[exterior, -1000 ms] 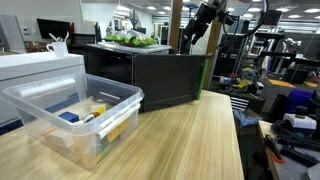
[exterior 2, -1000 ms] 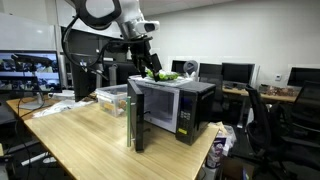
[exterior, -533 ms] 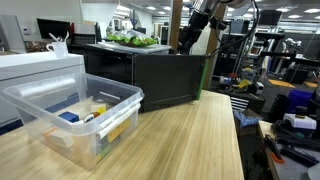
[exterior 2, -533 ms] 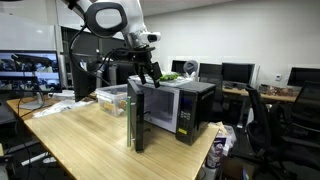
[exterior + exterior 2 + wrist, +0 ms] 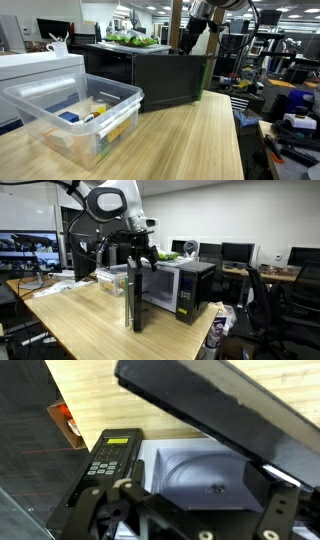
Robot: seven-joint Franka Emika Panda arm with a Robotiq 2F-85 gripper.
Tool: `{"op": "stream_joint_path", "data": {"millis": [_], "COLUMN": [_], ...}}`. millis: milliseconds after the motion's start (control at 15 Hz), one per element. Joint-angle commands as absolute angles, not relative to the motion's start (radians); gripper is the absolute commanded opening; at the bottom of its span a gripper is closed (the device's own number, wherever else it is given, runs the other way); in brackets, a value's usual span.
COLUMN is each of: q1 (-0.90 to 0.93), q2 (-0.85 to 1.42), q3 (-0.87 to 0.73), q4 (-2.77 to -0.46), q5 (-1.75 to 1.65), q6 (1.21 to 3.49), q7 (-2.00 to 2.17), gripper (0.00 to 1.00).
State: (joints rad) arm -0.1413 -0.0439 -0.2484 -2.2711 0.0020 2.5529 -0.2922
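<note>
A black microwave (image 5: 150, 75) (image 5: 185, 285) stands on the wooden table (image 5: 190, 140) with its door (image 5: 134, 295) (image 5: 215, 405) swung open. My gripper (image 5: 143, 260) (image 5: 190, 38) hangs just in front of the open cavity, near its top. It is open and nothing is between its fingers. In the wrist view the gripper (image 5: 195, 500) frames the cavity, with the glass turntable (image 5: 200, 475) inside and the control panel (image 5: 112, 455) to the left. Nothing shows on the turntable.
Green leafy items (image 5: 135, 40) (image 5: 165, 254) lie on top of the microwave. A clear plastic bin (image 5: 70, 115) (image 5: 112, 276) holding small objects sits on the table beside it. Monitors, chairs and desks stand around the table.
The arm has come down from above the microwave to the front of its open cavity. The gripper has stayed open.
</note>
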Motion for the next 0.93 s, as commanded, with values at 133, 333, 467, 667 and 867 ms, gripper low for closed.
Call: {"op": "stream_joint_path", "data": {"millis": [133,333,467,667,867], "q1": [-0.159,-0.156,-0.154,-0.151,-0.144], "q2": [-0.084,-0.098,-0.106,-0.124,-0.142], "q3": [-0.215,-0.204,-0.196,-0.184,-0.164], "q4": [-2.326,-2.336,-2.344,-2.361,-2.384], "q5": [-0.176,-0.221,-0.236,-0.242,-0.253], "q6": [2.535,2.538,2.535,2.534,2.515], "q7": [-0.214,-0.195,-0.192,-0.198,-0.200], "gripper": [1.00,1.00,1.00,1.00,1.00]}}
